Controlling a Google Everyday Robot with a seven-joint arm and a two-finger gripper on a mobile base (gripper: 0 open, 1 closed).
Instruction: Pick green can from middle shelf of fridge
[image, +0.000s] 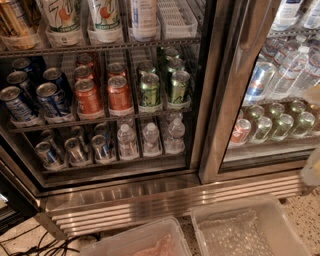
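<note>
The gripper is just entering the camera view at the right edge, and it is wide open. The green can (178, 86) stands upright at the front of the middle shelf (107, 118) of the fridge (150, 200), just beside a second green can (149, 90) and right of the orange-red cans (119, 93). It is likely light, stiff yet dentable, and slick. A grasp around the mid-body looks best.

the green can (149, 90) is glossy metal, the fridge (150, 201) ribbed shiny steel.
</note>
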